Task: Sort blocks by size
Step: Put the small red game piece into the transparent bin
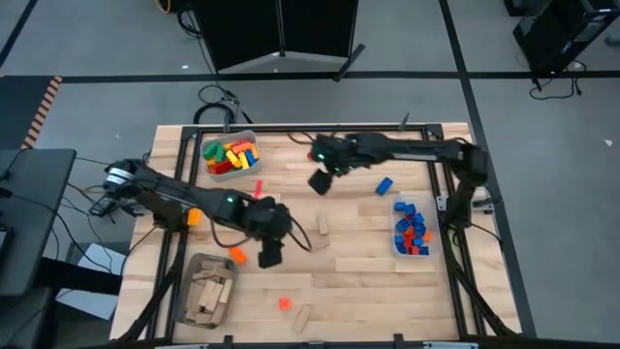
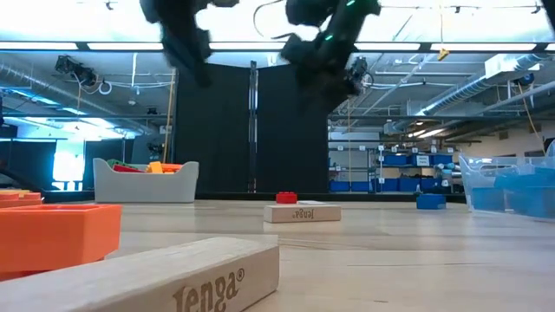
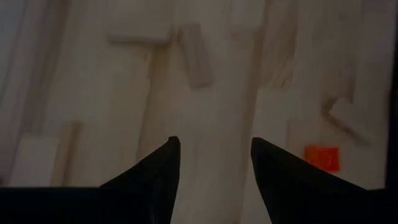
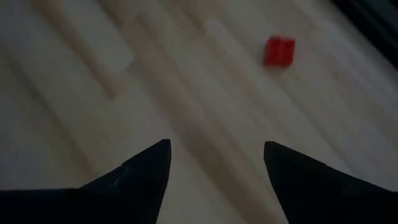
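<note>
Loose blocks are lying scattered over the wooden table (image 1: 368,281) in the high view: a small red brick (image 1: 259,184) in the upper middle, a blue brick (image 1: 385,185) right of centre, a tan wooden piece (image 1: 322,229) at the centre, an orange brick (image 1: 237,255) at lower left, a small red-orange brick (image 1: 285,303) and another wooden piece (image 1: 303,315) near the bottom edge. A grey bin (image 1: 215,170) at upper left is holding red, yellow and green bricks, a clear bin (image 1: 398,240) at the right is holding mostly blue bricks with a few red ones, and a bin (image 1: 192,272) at lower left is holding wooden pieces.

The left gripper (image 1: 270,254) is hovering left of centre, just right of the orange brick; in its wrist view the two dark fingers (image 3: 163,171) are standing apart with bare table between them, holding nothing, and the red-orange brick (image 3: 322,158) is showing at that frame's lower right.

The right gripper (image 1: 320,180) is hanging over the upper middle, between the red and blue bricks. Its fingers (image 4: 149,168) are spread wide and gripping nothing, with the red brick (image 4: 279,51) showing at the upper right of its wrist frame.
</note>
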`<state>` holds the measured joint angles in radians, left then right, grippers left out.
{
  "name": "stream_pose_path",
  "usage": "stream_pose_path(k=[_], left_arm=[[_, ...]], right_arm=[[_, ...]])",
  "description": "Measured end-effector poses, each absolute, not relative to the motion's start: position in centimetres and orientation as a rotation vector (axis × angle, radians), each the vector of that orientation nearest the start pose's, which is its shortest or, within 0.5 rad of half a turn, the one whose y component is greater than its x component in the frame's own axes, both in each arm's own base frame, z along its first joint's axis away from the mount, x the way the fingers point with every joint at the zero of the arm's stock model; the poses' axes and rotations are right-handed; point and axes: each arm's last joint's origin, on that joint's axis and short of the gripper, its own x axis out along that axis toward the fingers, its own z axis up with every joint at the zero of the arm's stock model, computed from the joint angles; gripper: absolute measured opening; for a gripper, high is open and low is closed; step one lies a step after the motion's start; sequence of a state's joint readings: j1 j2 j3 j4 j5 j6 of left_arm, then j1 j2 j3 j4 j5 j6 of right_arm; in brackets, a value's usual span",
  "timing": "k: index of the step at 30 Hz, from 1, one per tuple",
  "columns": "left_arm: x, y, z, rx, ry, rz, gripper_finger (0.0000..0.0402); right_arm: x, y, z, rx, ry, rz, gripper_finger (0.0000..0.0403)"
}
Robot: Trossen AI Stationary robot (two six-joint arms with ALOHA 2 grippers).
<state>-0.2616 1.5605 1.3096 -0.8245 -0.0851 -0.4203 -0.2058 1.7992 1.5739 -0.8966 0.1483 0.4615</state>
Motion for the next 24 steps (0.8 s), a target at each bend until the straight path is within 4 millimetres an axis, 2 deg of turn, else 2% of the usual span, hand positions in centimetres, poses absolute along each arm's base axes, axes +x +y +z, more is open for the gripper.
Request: stream_pose_path(k=[8,15,18,24], left_arm=[[24.6,-5.1,25.8,-0.305,0.935,0.046,0.0203],[21.2,-4.0,24.9,-0.327,0.956,0.050,0.0203],[20.0,-3.5,24.5,-0.324,0.993,0.070,0.0203],[18.1,-2.5,24.6,-0.303,1.017,0.114,0.0203]], right_arm=[[41.1,-14.3,25.5,0.473,1.038,-0.654,0.0299],[42.6,-19.8,22.3,0.579,1.029,-0.773,0.0330],[42.6,-21.2,20.6,0.616,1.057,-0.779,0.0342],[42.9,-22.2,17.0,0.710,1.118,-0.776,0.0349]])
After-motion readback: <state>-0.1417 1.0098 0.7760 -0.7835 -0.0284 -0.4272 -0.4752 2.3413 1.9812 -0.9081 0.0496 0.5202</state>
